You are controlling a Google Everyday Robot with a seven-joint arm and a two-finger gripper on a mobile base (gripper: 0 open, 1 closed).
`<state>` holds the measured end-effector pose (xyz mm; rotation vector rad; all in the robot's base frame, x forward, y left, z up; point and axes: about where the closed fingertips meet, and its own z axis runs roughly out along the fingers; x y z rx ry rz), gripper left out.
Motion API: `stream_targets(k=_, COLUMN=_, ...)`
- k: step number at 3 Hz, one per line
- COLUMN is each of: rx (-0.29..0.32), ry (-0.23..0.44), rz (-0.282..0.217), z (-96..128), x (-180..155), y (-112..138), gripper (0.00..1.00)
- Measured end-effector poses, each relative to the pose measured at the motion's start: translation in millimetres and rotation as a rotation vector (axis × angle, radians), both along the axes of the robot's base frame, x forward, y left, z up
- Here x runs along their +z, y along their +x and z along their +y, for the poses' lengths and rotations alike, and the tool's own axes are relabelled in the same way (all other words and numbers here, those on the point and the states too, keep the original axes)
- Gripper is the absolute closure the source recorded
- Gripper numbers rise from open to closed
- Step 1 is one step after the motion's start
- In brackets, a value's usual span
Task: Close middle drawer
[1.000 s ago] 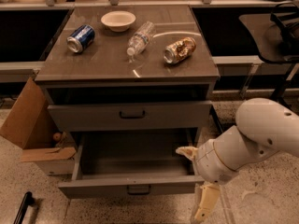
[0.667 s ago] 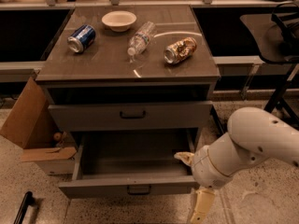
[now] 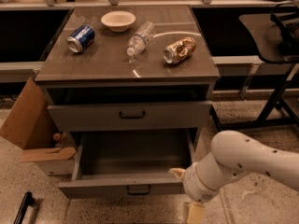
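Obs: middle drawer (image 3: 107, 189) seen pulled out, below shut top drawer (image 3: 131, 115); gripper (image 3: 186, 193) positioned at its front R corner, jaws released, nothing gripped.

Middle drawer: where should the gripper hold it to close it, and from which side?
Best is the small dark pull at the centre of the front panel of the middle drawer, approached from the front. The drawer stands pulled out with its flat panel facing outward, so a central hold probably slides it in straight. The gripper is low, at the panel's right end.
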<state>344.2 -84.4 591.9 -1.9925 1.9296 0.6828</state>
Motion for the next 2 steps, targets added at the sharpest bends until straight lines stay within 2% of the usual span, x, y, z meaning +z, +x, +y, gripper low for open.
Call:
stream_targets(k=1, rx=0.011, ry=0.01, rz=0.032, z=2.3, x=-36.5, y=-5.8, gripper=0.0)
stream_targets(k=2, rx=0.009, ry=-0.003, rz=0.066, z=0.9, x=-68.3, y=-12.3, gripper=0.18)
